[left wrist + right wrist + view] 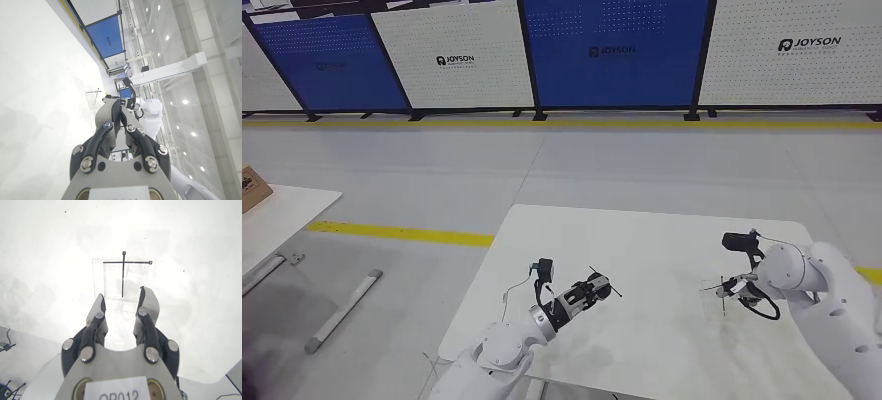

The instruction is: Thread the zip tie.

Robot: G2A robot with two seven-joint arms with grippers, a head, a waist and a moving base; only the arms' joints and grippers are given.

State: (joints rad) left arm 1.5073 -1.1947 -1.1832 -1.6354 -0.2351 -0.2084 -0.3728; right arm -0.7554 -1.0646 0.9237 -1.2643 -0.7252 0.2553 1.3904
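Right gripper (122, 294) gapes wide, close to two crossed black plastic zip ties (123, 262) lying on a clear square plate (98, 285). Left gripper (594, 288) is pinched onto another thin black zip tie (613, 289). Bare white table (662, 240) lies between them.

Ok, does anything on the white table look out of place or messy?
Only mildly: two thin black plastic zip ties lie crossed like a plus on the clear square plastic block, rather than side by side. Neither looks bent or broken, and nothing is spilled on the white table.
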